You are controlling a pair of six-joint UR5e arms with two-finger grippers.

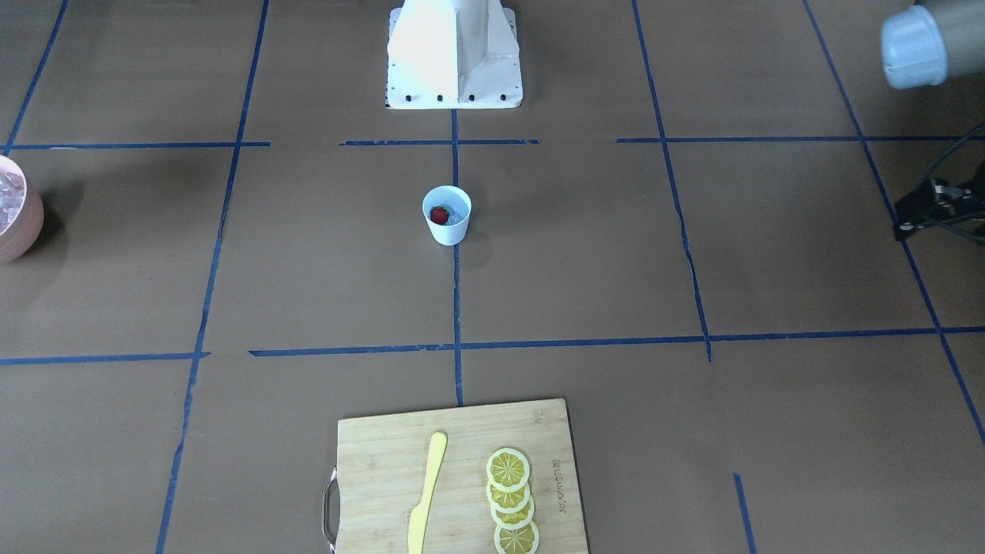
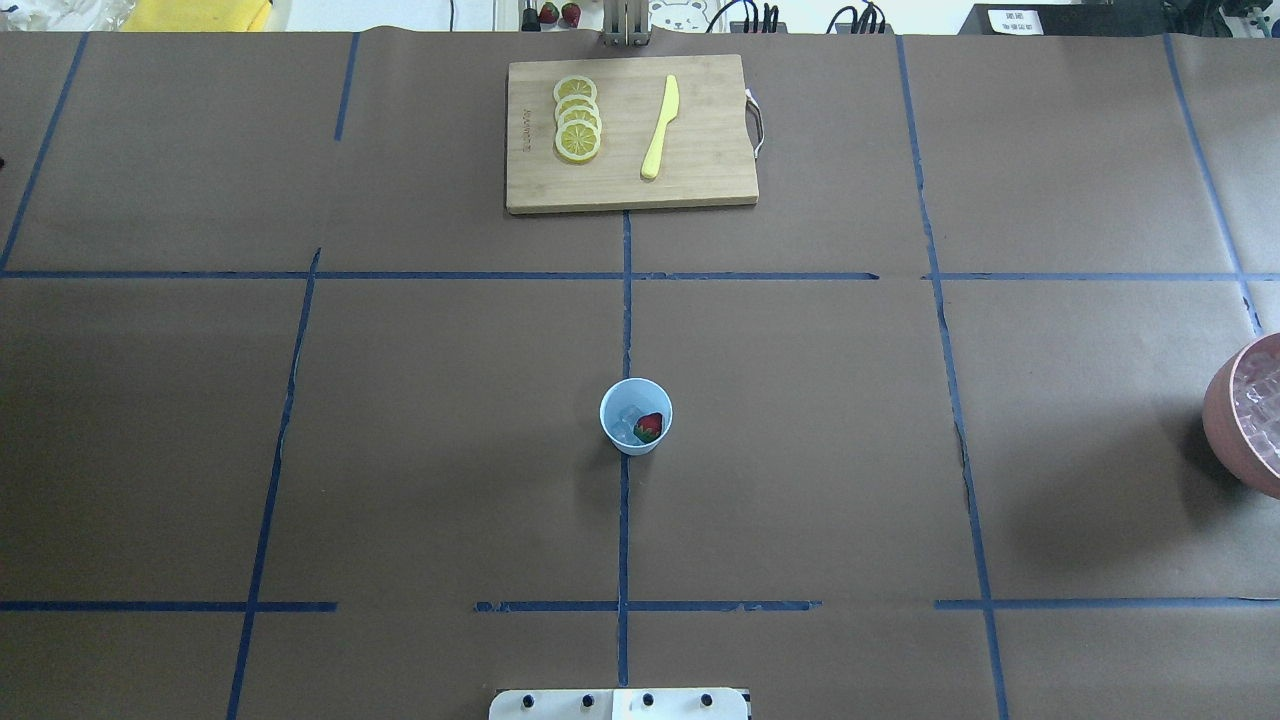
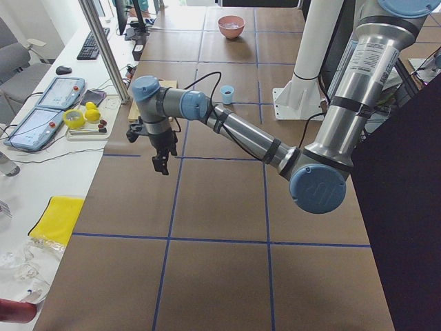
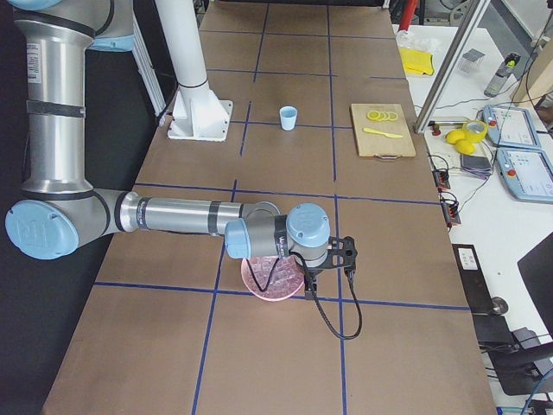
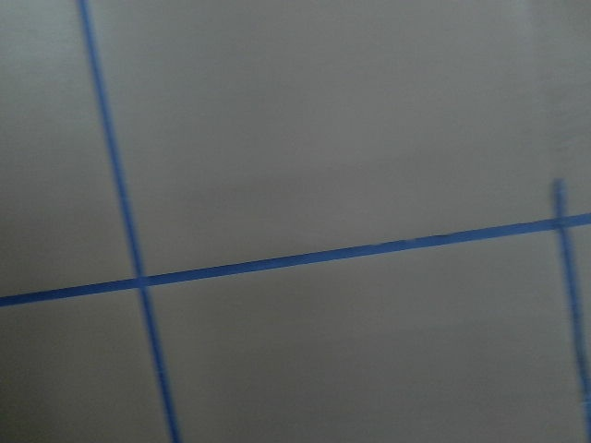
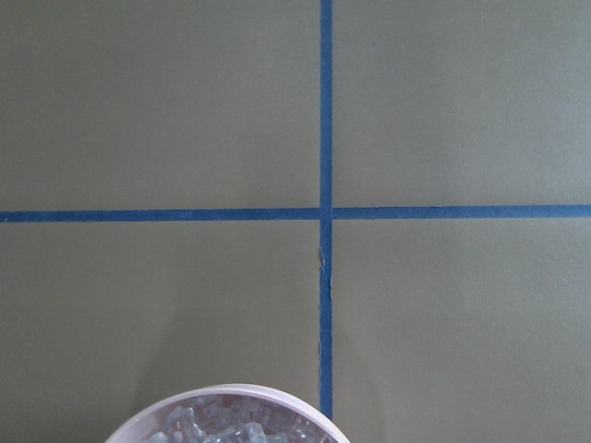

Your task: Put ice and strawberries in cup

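Observation:
The light-blue cup point(image 1: 446, 228) stands upright at the table's middle, also in the overhead view point(image 2: 635, 442). Inside it lie one red strawberry point(image 1: 439, 215) point(image 2: 650, 427) and pale ice chunks point(image 1: 459, 218) point(image 2: 627, 420). More ice point(image 6: 231, 429) fills the pink bowl point(image 2: 1232, 430). My left gripper point(image 3: 162, 164) hangs over bare table at the left end, far from the cup; I cannot tell whether it is open. My right gripper point(image 4: 342, 257) hovers at the pink bowl point(image 4: 272, 278); its fingers are partly hidden.
A wooden cutting board point(image 2: 700, 175) with lemon slices point(image 2: 577, 120) and a yellow knife point(image 2: 660, 128) lies on the far side from the robot. The robot's white base point(image 1: 454, 54) stands behind the cup. Blue tape lines grid the brown table.

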